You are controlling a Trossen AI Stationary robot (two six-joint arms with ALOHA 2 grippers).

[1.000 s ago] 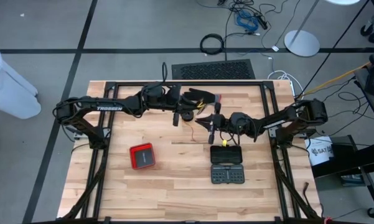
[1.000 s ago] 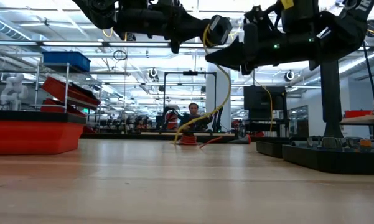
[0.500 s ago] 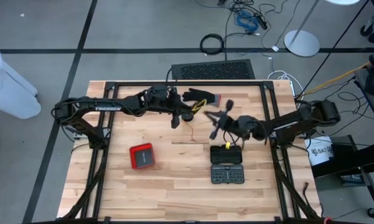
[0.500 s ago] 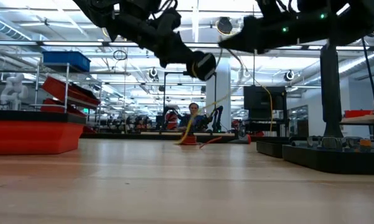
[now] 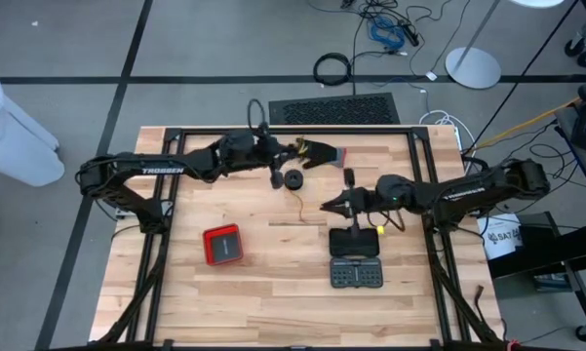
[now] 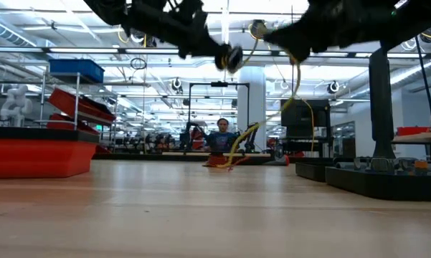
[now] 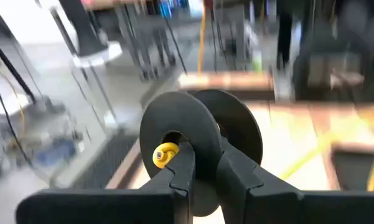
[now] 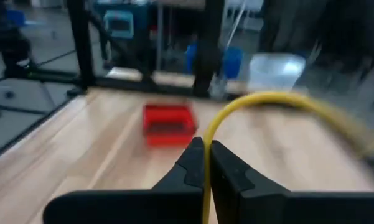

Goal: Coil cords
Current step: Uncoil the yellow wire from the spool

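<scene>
Wood table (image 5: 273,283): my left gripper (image 7: 202,177) clamps spool (image 7: 196,134), right gripper (image 8: 206,162) pinches yellow cord (image 8: 255,102); cord prob slips if overtensioned.

"TROSSEN" on left arm (image 5: 161,171)

Bright, even overhead lighting; both wrist views show heavy motion blur.

Right tool (image 8: 206,163) pinches yellow cord (image 8: 261,99) above table (image 8: 87,155).
</scene>
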